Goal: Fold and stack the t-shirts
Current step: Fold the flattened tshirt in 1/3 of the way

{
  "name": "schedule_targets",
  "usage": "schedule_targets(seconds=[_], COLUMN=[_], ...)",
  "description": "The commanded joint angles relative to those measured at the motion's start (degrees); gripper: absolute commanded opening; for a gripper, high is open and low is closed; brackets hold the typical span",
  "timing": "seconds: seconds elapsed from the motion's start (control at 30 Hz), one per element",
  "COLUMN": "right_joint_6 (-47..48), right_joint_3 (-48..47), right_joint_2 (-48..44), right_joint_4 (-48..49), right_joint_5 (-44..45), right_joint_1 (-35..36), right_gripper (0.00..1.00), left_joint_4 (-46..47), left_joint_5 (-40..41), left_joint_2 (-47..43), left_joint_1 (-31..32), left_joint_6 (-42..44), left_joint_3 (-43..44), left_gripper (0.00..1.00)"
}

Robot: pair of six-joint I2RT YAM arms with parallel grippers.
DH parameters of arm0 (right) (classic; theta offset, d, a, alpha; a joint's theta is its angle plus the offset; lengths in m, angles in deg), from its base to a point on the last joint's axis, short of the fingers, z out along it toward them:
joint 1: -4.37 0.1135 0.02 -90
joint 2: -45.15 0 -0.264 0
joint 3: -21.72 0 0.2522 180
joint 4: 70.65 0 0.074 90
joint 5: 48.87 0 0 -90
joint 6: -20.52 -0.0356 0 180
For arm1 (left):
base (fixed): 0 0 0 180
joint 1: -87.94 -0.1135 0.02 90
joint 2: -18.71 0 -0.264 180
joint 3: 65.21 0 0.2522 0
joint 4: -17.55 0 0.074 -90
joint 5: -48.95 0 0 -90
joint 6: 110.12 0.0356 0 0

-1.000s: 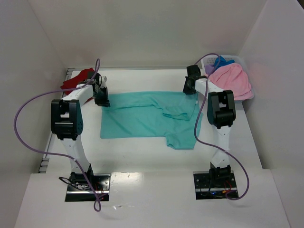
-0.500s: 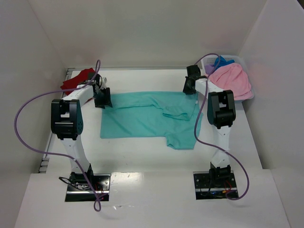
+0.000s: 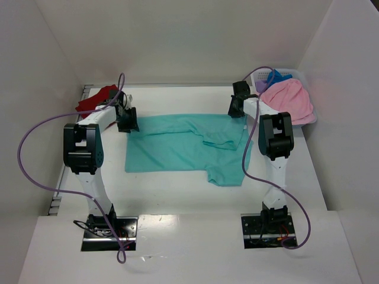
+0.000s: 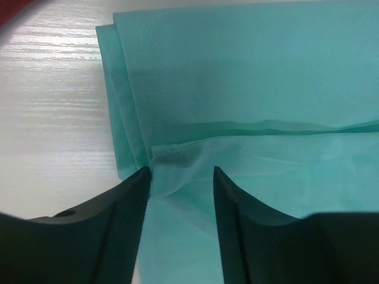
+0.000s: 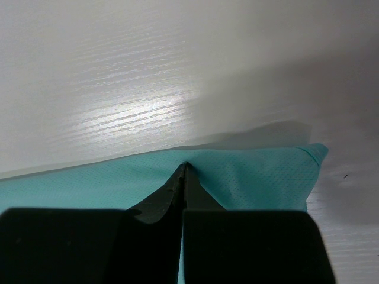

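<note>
- Opening is what has just changed: the left claw (image 3: 127, 120) has parted its jaws over the far-left corner of the teal t-shirt (image 3: 177, 151) and has drifted slightly back off that corner since a second ago.
- In the left wrist view the two fingers stand apart with the teal hem lying slack between them, pinched by neither. That corner now rests on the tabletop (image 3: 177, 198).
- The right claw (image 3: 237, 106) has not changed. Its fingers are pressed together, and in the right wrist view the teal cloth puckers up to their tips, so it looks clamped on the far-right edge of the shirt.
- The shirt has stayed where it was, spread across the middle of the tabletop between the two arms. Its far edge is doubled over toward the near side, and one sleeve pokes out at the near right.
- My reading is that the left side of this fold has been set down, while the right side is not yet let go.
- The dark red t-shirt (image 3: 95, 98) lies at the far left, well apart from the teal one.
- The pink t-shirt (image 3: 290, 102) is heaped on the basket (image 3: 301, 75) at the far right, with the blue (image 3: 275, 77) and purple (image 3: 261, 86) ones behind it, none of them folded.
</note>
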Motion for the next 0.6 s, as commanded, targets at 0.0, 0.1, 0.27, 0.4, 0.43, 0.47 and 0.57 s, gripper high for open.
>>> schedule_targets(seconds=[0.0, 0.1, 0.27, 0.4, 0.43, 0.47, 0.57], right_joint_6=[-0.05, -0.05, -0.05, -0.05, -0.05, -0.05, -0.05], right_joint_3=[1.57, 1.57, 1.57, 1.57, 1.57, 1.57, 1.57], right_joint_2=[-0.75, -0.75, -0.75, -0.75, -0.75, -0.75, -0.75], right_joint_4=[-1.08, -1.08, -1.08, -1.08, -1.08, -1.08, -1.08], right_joint_5=[0.03, 0.03, 0.03, 0.03, 0.03, 0.03, 0.03], right_joint_1=[-0.3, -0.3, -0.3, -0.3, -0.3, -0.3, -0.3], right_gripper=[0.0, 0.0, 0.0, 0.0, 0.0, 0.0, 0.0], left_joint_4=[1.84, 1.84, 1.84, 1.84, 1.84, 1.32, 0.78], left_joint_5=[-0.36, -0.97, -1.49, -1.5, -1.5, -1.5, -1.5], left_joint_2=[-0.31, 0.22, 0.22, 0.22, 0.22, 0.22, -0.92], left_joint_1=[-0.59, -0.59, -0.59, -0.59, -0.59, -0.59, -0.59], left_joint_6=[-0.81, -0.81, -0.28, 0.25, 0.25, 0.25, 0.77], left_joint_3=[1.35, 1.88, 1.26, 1.26, 0.65, 0.65, 0.13], left_gripper=[0.52, 0.45, 0.36, 0.24, 0.19, 0.17, 0.04])
